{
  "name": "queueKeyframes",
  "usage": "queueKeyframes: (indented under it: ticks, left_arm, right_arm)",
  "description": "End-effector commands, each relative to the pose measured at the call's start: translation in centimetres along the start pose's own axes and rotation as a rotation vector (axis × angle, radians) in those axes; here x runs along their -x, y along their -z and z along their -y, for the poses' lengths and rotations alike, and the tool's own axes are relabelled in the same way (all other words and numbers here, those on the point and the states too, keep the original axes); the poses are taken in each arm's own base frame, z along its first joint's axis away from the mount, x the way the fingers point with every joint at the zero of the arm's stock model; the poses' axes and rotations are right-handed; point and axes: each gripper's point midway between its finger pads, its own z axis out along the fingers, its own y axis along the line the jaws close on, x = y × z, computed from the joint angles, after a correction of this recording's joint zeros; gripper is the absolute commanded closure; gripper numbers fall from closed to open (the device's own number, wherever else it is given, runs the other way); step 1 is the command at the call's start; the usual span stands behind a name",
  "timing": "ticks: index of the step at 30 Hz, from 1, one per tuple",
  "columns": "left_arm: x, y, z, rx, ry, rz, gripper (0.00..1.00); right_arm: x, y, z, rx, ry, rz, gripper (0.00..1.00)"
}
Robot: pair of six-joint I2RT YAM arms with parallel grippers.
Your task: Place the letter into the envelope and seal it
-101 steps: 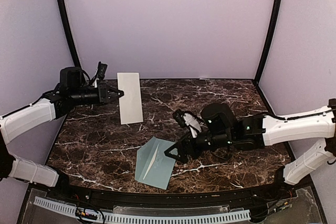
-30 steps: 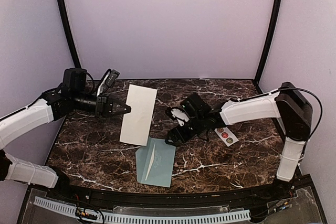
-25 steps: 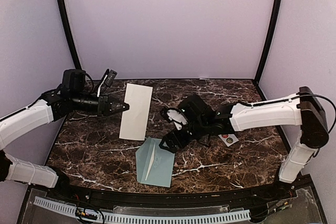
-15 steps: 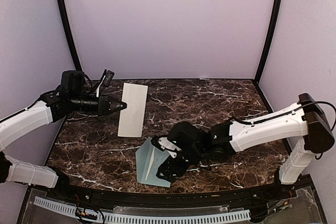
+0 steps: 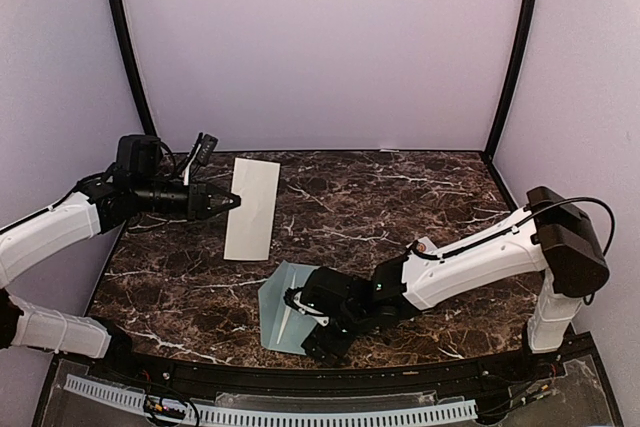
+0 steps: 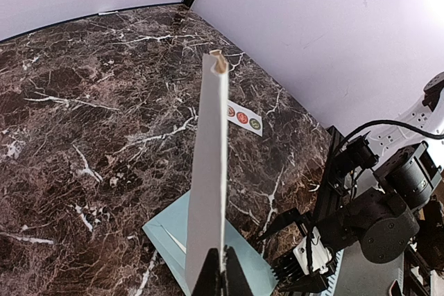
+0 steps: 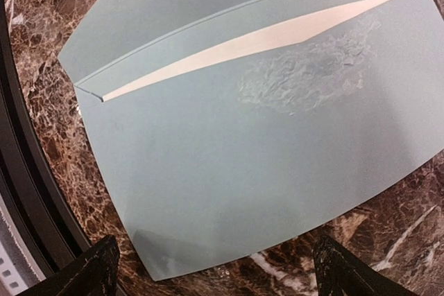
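Note:
The pale teal envelope [image 5: 283, 309] lies flat near the table's front edge. In the right wrist view the envelope [image 7: 243, 143] fills the frame, with a whitish slit under its flap and a crinkled patch. My right gripper [image 5: 320, 334] hovers open just over the envelope's near right edge, with its fingertips [image 7: 97, 272] spread wide and empty. My left gripper [image 5: 234, 202] is shut on the white letter [image 5: 252, 209] and holds it in the air at the back left. In the left wrist view the letter [image 6: 209, 171] shows edge-on above the envelope [image 6: 163, 230], pinched by my left gripper [image 6: 222, 279].
A small white strip of round stickers [image 6: 243, 117] lies on the dark marble table [image 5: 400, 197] to the right of the middle. The right arm stretches low across the table's front right. The black rim of the table's near edge [image 7: 28, 192] runs just beyond the envelope.
My right arm has swung from the table's middle toward the front edge and come down over the envelope's near right part. The left gripper has pulled the letter slightly back and left.

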Motion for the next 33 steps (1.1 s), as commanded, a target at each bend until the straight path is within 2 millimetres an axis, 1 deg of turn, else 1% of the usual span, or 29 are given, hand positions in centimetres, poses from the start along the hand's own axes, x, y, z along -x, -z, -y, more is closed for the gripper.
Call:
queueKeyframes:
  ticks: [1, 6, 9, 11, 17, 23, 27, 30, 33]
  left_arm:
    - [-0.1, 0.0, -0.4, 0.014, 0.000, 0.002, 1.00]
    - [-0.2, -0.2, -0.7, 0.018, 0.011, -0.005, 1.00]
    - [-0.2, -0.2, -0.9, 0.022, 0.013, -0.005, 1.00]
    - [-0.3, -0.2, -1.0, 0.023, 0.018, -0.009, 1.00]
    - [-0.4, -0.4, -1.1, 0.022, 0.028, -0.015, 1.00]
    - [-0.9, -0.7, -0.9, -0.011, 0.063, -0.029, 1.00]
    - [-1.6, -1.3, -0.9, -0.051, 0.152, -0.042, 1.00]
    - [-3.0, -2.1, -1.1, -0.093, 0.243, -0.069, 1.00]
    - [-4.5, -2.7, -1.2, -0.108, 0.336, -0.109, 1.00]
  right_arm:
    - [1.4, 0.0, -0.1, -0.043, 0.051, 0.032, 0.06]
    - [0.5, -0.3, 0.0, -0.070, 0.098, 0.004, 0.06]
    - [0.5, -0.1, -0.3, -0.071, 0.121, 0.009, 0.06]
    - [0.3, -0.2, -0.1, -0.084, 0.131, 0.003, 0.06]
    - [-0.4, -0.8, 0.8, -0.149, 0.157, -0.034, 0.06]
    - [-0.5, -1.1, 3.2, -0.242, 0.131, -0.046, 0.07]
    - [0.3, -1.0, 4.3, -0.242, 0.092, -0.025, 0.07]
    - [0.8, -1.0, 4.6, -0.228, 0.078, -0.005, 0.07]
    - [0.8, -0.6, 5.0, -0.218, 0.062, 0.010, 0.07]
